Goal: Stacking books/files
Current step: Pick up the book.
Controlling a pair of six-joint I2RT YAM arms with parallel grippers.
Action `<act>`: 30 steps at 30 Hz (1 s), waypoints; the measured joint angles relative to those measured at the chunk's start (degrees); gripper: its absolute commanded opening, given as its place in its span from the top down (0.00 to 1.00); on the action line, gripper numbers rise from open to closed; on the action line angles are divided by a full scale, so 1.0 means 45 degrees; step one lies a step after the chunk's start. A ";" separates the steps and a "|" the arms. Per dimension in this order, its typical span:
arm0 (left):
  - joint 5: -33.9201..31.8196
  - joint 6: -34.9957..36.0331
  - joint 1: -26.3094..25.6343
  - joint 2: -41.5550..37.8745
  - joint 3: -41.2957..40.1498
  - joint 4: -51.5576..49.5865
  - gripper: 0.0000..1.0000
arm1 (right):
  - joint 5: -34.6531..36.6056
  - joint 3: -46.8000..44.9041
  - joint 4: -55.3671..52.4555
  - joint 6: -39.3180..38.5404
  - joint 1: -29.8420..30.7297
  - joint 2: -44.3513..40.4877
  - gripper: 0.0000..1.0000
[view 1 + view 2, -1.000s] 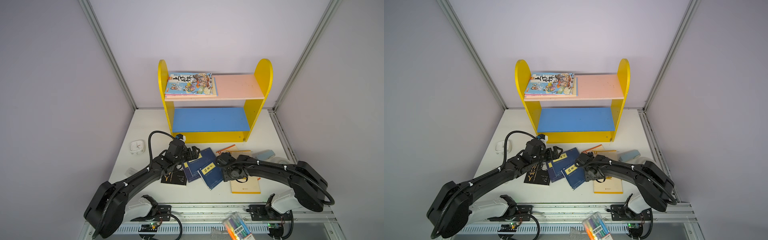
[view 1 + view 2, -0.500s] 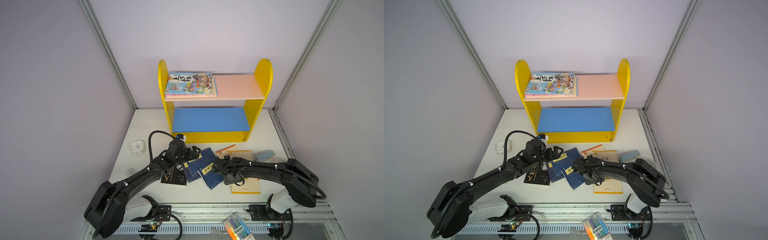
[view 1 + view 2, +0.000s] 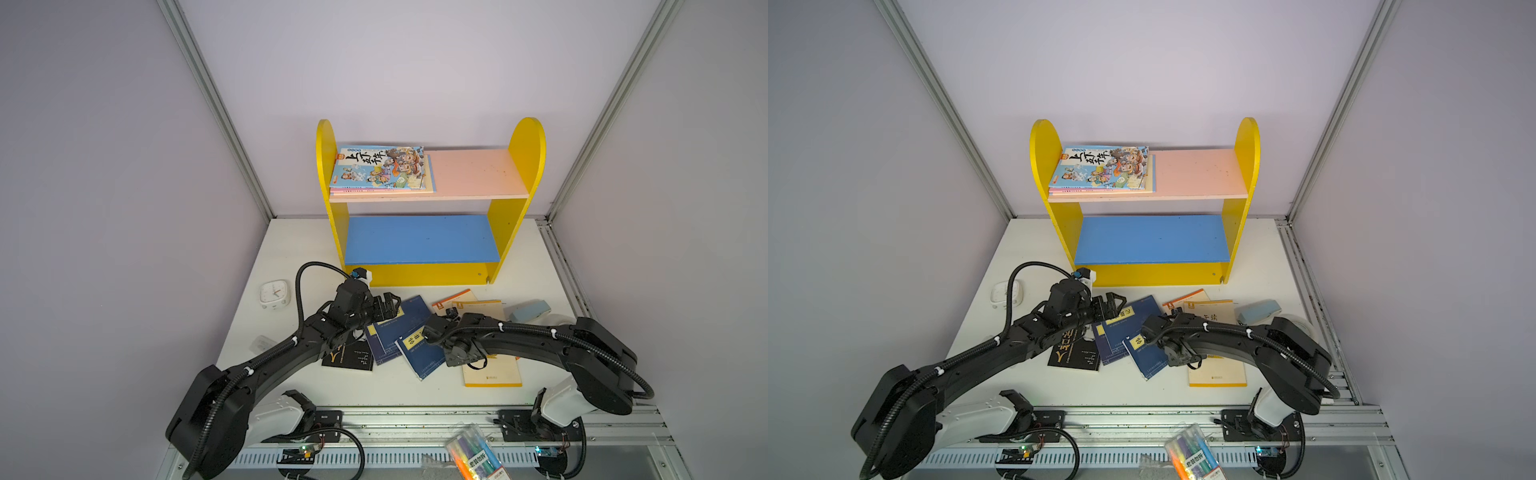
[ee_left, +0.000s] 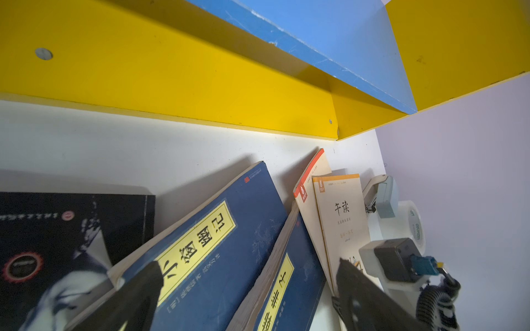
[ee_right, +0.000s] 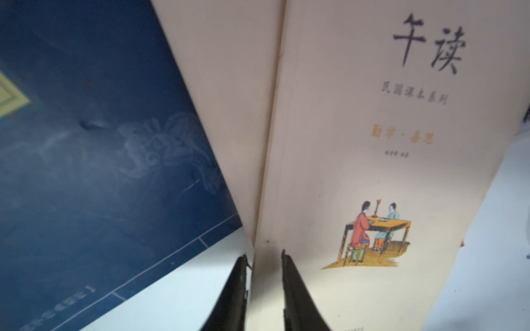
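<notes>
Before shelf [image 3: 419, 274], left gripper [image 4: 249, 265] gapes over navy book [image 4: 229, 217]; right gripper [image 5: 263, 255] narrow astride cream book [image 5: 372, 172], grip unclear

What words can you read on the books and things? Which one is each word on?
"午读": big black title on the cream book.
"民国课本系列": smaller line beneath it.
"小窗幽记": yellow label on the navy book.
Too blurred, small or hidden to read: the cream book's gold line, the second navy book label, the black book lettering, the cartoon book title, the marker pack print.
</notes>
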 measured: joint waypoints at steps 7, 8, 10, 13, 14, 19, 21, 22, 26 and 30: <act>0.0010 0.0005 0.0000 -0.0049 0.0000 0.0034 0.03 | 0.0019 -0.0223 0.0010 0.0058 0.0015 0.0141 0.59; 0.0019 0.0005 0.0000 -0.0044 0.0000 0.0044 0.03 | 0.0019 -0.0296 0.0024 0.0107 0.0034 0.0209 0.59; 0.0063 0.0024 0.0000 -0.0024 0.0000 0.0053 0.03 | 0.0005 -0.0418 0.0039 0.0253 0.0112 0.0335 0.61; 0.0151 0.0053 0.0000 -0.0019 0.0000 0.0063 0.03 | 0.0034 -0.0505 0.0058 0.0427 0.0257 0.0432 0.67; 0.0155 0.0053 0.0000 -0.0019 0.0000 0.0063 0.03 | 0.0039 -0.0505 0.0068 0.0457 0.0296 0.0437 0.70; 0.0204 0.0049 0.0000 -0.0044 -0.0019 0.0087 0.03 | 0.0175 -0.0403 -0.0117 0.0573 0.0384 0.0393 0.87; 0.0204 0.0049 0.0000 -0.0092 -0.0049 0.0087 0.03 | 0.0223 -0.0301 -0.0291 0.0573 0.0384 0.0296 0.90; 0.0204 0.0049 0.0000 -0.0126 -0.0068 0.0092 0.03 | 0.0272 -0.0233 -0.0427 0.0563 0.0393 0.0214 0.91; 0.0199 0.0044 0.0005 -0.0243 -0.0141 0.0102 0.03 | 0.0379 0.0194 -0.0622 0.0398 0.0442 -0.0155 0.96; 0.0199 0.0039 0.0039 -0.0325 -0.0170 0.0204 0.03 | 0.0661 0.0767 -0.0855 0.0180 0.0491 -0.0559 0.97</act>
